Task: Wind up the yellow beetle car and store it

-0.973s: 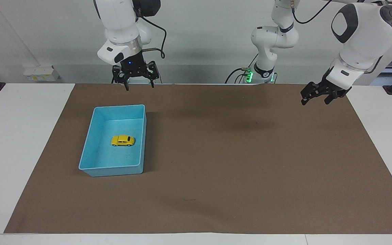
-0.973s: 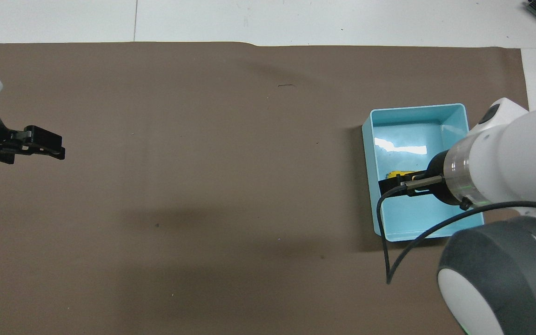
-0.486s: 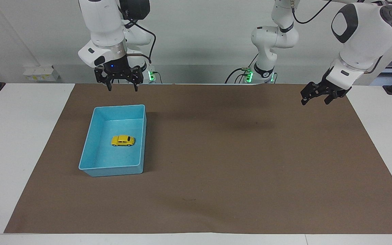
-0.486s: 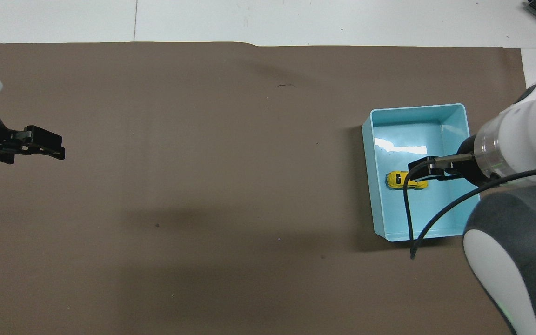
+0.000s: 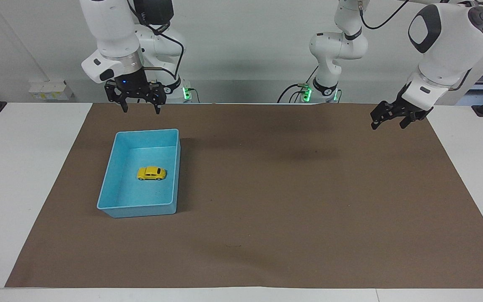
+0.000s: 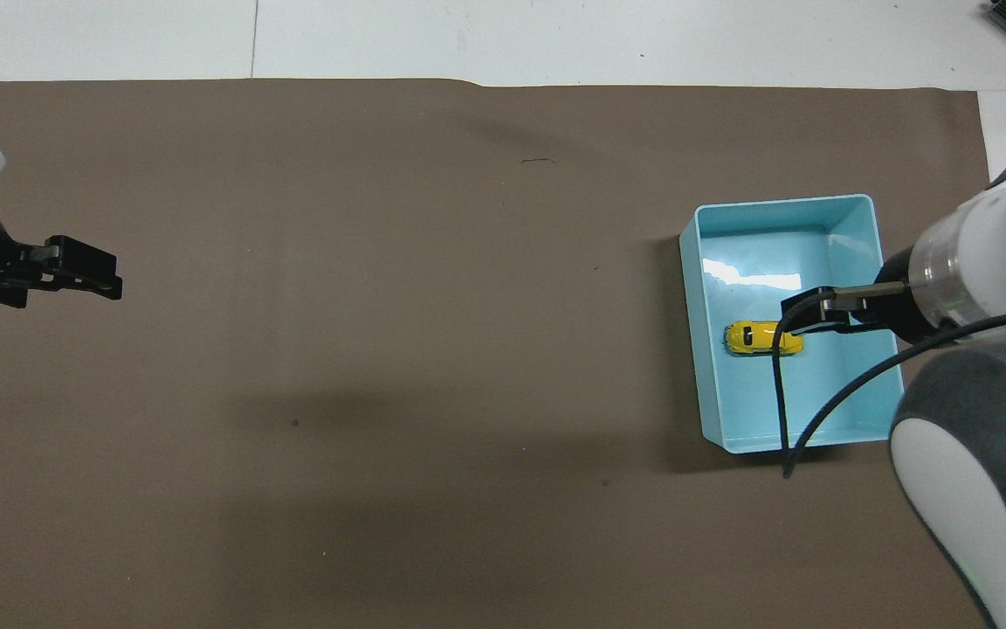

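Since a second ago the right gripper (image 5: 139, 109) has drifted toward the mat's corner, jaws released and empty; the left gripper (image 5: 388, 121) waits, released. Stored: the tiny yellow beetle car (image 5: 151, 173) sits in the blue plastic bin (image 5: 106, 181). Only retreating remains.

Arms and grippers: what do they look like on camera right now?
Both are glossy white arms with dark grey joint caps. The right gripper is black, with a green light beside it and a black cable looping off the wrist. The left gripper is black too.
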{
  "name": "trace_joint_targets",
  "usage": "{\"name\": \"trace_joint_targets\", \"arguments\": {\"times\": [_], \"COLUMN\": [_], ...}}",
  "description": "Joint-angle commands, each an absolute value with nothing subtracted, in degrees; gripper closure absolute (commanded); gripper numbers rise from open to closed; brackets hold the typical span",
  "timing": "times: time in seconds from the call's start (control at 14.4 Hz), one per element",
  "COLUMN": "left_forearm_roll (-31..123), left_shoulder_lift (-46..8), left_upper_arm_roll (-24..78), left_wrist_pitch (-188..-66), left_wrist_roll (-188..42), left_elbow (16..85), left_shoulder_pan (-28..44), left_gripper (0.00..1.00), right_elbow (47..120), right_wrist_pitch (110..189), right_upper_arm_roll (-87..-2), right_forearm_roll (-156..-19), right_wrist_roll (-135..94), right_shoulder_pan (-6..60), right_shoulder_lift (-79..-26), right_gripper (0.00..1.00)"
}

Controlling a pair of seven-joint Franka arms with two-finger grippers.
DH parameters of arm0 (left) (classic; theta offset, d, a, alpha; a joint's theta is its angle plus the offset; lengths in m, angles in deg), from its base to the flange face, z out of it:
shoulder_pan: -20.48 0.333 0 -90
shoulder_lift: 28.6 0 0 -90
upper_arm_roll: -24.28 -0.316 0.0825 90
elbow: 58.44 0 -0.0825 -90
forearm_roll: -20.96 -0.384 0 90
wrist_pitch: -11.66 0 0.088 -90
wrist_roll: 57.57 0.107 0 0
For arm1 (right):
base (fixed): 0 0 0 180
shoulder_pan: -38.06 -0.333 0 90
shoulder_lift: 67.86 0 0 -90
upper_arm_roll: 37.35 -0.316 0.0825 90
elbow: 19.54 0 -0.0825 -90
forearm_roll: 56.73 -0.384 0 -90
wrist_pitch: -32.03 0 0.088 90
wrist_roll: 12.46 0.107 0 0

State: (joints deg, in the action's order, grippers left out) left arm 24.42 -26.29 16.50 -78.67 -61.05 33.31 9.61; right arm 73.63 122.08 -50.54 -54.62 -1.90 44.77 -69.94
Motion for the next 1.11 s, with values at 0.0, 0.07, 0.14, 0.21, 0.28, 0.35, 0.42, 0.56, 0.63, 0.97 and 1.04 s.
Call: {"name": "trace_joint_targets", "arguments": {"times": [0.0, 0.07, 0.14, 0.21, 0.28, 0.35, 0.42, 0.56, 0.63, 0.97, 1.04], "left_forearm_roll": [24.7, 24.7, 24.7, 24.7, 24.7, 24.7, 24.7, 24.7, 24.7, 24.7, 24.7], "left_shoulder_lift": [-25.6, -25.6, -25.6, -25.6, -25.6, -25.6, -25.6, -25.6, -25.6, -25.6, -25.6], "left_upper_arm_roll": [16.8, 16.8, 16.8, 16.8, 16.8, 16.8, 16.8, 16.8, 16.8, 16.8, 16.8], "left_wrist_pitch": [-77.4, -77.4, -77.4, -77.4, -77.4, -77.4, -77.4, -77.3, -77.4, -77.4, -77.4], "left_wrist_roll": [-61.0, -61.0, -61.0, -61.0, -61.0, -61.0, -61.0, -61.0, -61.0, -61.0, -61.0], "left_elbow": [31.8, 31.8, 31.8, 31.8, 31.8, 31.9, 31.8, 31.8, 31.8, 31.8, 31.8], "left_shoulder_pan": [10.3, 10.3, 10.3, 10.3, 10.3, 10.3, 10.3, 10.3, 10.3, 10.3, 10.3], "left_gripper": [0.0, 0.0, 0.0, 0.0, 0.0, 0.0, 0.0, 0.0, 0.0, 0.0, 0.0], "right_elbow": [67.2, 67.1, 67.2, 66.9, 66.7, 66.6, 66.6, 66.6, 66.6, 66.6, 66.6], "right_wrist_pitch": [120.5, 121.4, 122.5, 122.6, 122.5, 122.8, 123.2, 123.7, 123.5, 124.2, 125.0], "right_upper_arm_roll": [-46.5, -44.8, -42.9, -40.1, -36.8, -34.8, -34.8, -34.8, -34.8, -35.8, -35.8], "right_forearm_roll": [-56.0, -55.9, -56.4, -57.2, -57.3, -57.3, -57.3, -57.5, -57.5, -58.1, -58.1], "right_wrist_roll": [-8.5, -13.6, -15.1, -15.4, -15.4, -15.4, -15.1, -15.3, -15.4, -15.0, -15.1], "right_shoulder_pan": [45.4, 44.9, 44.7, 42.7, 39.7, 37.5, 37.4, 38.0, 38.1, 38.1, 38.1], "right_shoulder_lift": [-65.8, -65.8, -65.6, -65.4, -65.2, -65.1, -65.0, -65.0, -65.0, -65.1, -65.1], "right_gripper": [0.0, 0.0, 0.0, 0.0, 0.0, 0.0, 0.0, 0.0, 0.0, 0.0, 0.0]}}
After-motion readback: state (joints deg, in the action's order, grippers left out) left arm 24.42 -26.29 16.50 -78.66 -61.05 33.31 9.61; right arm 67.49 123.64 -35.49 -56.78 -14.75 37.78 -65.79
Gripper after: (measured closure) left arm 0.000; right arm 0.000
